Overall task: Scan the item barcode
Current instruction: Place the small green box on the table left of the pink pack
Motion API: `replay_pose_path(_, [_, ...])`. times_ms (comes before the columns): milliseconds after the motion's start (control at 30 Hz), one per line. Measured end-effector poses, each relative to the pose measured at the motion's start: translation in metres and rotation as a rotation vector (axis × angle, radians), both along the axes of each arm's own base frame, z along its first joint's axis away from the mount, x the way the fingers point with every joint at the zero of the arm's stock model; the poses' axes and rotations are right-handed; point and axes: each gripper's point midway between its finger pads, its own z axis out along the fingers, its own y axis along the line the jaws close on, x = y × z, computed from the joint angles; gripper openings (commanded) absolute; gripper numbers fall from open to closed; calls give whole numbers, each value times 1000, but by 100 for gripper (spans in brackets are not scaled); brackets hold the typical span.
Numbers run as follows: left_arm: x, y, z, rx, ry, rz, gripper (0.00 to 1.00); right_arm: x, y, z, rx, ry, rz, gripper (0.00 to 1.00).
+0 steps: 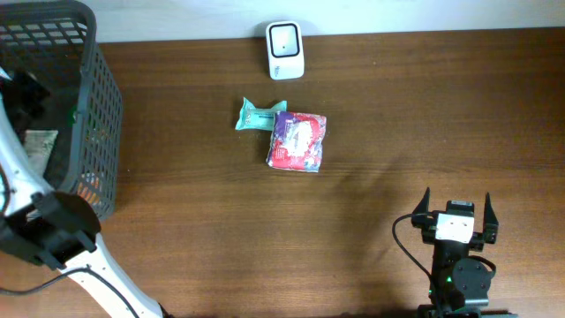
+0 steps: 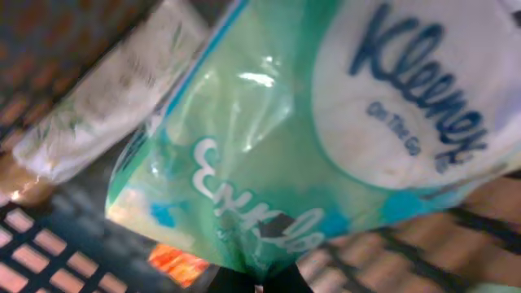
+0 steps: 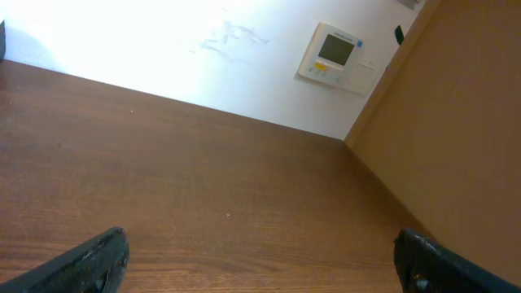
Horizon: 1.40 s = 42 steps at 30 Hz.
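Kleenex pack (image 2: 326, 146) pinched at its lower edge by left gripper (image 2: 259, 283), jaws together; right gripper (image 1: 456, 200) jaws apart, well away.

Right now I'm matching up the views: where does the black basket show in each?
Overhead: basket in the top left corner.
Left wrist: its mesh bottom left, behind the Kleenex pack.
Right wrist: not in view.
Shared landmark: the wooden table, overhead and right wrist.

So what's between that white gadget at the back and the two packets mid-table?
Nothing. In the overhead view only bare brown table separates the white gadget from the teal packet and the red-purple packet.
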Motion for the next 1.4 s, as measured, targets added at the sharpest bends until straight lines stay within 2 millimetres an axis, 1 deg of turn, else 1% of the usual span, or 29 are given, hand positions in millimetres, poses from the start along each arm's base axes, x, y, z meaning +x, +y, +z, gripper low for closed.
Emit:
replay_pose_path(33, [6, -8, 33, 3, -104, -23, 0, 0, 0, 0, 0, 0, 0, 99])
replay_pose_path(67, [7, -24, 73, -3, -221, -64, 0, 0, 0, 0, 0, 0, 0, 99])
replay_pose_path(100, [4, -51, 113, -19, -330, -126, 0, 0, 0, 0, 1, 0, 0, 99])
replay_pose_path(133, [1, -74, 134, -33, -383, -178, 0, 0, 0, 0, 0, 0, 0, 99])
replay_pose_path(167, [-3, -99, 145, -53, -400, -229, 0, 0, 0, 0, 0, 0, 0, 99])
replay_pose_path(200, [-8, -140, 151, -96, -395, -313, 0, 0, 0, 0, 0, 0, 0, 99])
replay_pose_path(233, [-7, -169, 150, -126, -382, -377, 0, 0, 0, 0, 0, 0, 0, 99])
replay_pose_path(267, [-5, -202, 143, -158, -353, -451, 0, 0, 0, 0, 0, 0, 0, 99])
replay_pose_path(300, [-1, -226, 135, -178, -326, -506, 0, 0, 0, 0, 0, 0, 0, 99])
replay_pose_path(400, [7, -288, 103, -180, -220, -636, 0, 0, 0, 0, 0, 0, 0, 99])
replay_pose_path(433, [6, -306, 86, -152, -159, -663, 0, 0, 0, 0, 1, 0, 0, 99])
replay_pose_path(500, [0, -328, 59, -114, -52, -665, 0, 0, 0, 0, 0, 0, 0, 99])
replay_pose_path(567, [-7, -345, 18, -76, 83, -637, 0, 0, 0, 0, 0, 0, 0, 99])
replay_pose_path(667, [-2, -370, -41, -46, 164, -655, 0, 0, 0, 0, 0, 0, 0, 99])
replay_pose_path(700, [0, -378, -59, -42, 178, -665, 3, 0, 0, 0, 0, 0, 0, 98])
replay_pose_path(733, [3, -390, -84, -36, 175, -679, 3, 0, 0, 0, 0, 0, 0, 99])
replay_pose_path(767, [2, -400, -109, -32, 187, -695, 8, 0, 0, 0, 0, 0, 0, 99])
replay_pose_path(800, [0, -403, -123, -33, 199, -698, 17, 0, 0, 0, 0, 0, 0, 99])
replay_pose_path(833, [0, -405, -133, -35, 199, -695, 42, 0, 0, 0, 0, 0, 0, 99])
replay_pose_path(867, [-1, -405, -143, -37, 201, -687, 63, 0, 0, 0, 0, 0, 0, 99])
replay_pose_path(967, [-2, -404, -149, -38, 206, -681, 70, 0, 0, 0, 0, 0, 0, 99])
replay_pose_path(1033, [0, -404, -149, -40, 200, -681, 71, 0, 0, 0, 0, 0, 0, 99])
replay_pose_path(1100, [2, -408, -138, -64, 184, -706, 70, 0, 0, 0, 0, 0, 0, 99])
replay_pose_path(1133, [3, -410, -127, -75, 179, -712, 70, 0, 0, 0, 0, 0, 0, 99])
replay_pose_path(1167, [10, -411, -105, -86, 143, -719, 71, 0, 0, 0, 0, 0, 0, 99])
replay_pose_path(1233, [34, -408, -43, -84, -7, -742, 71, 0, 0, 0, 1, 0, 0, 99])
replay_pose_path(1267, [37, -403, -14, -73, -66, -754, 71, 0, 0, 0, 0, 0, 0, 99])
replay_pose_path(1367, [44, -387, 58, -40, -230, -761, 70, 0, 0, 0, 1, 0, 0, 99])
replay_pose_path(1400, [43, -381, 77, -31, -275, -754, 70, 0, 0, 0, 0, 0, 0, 99])
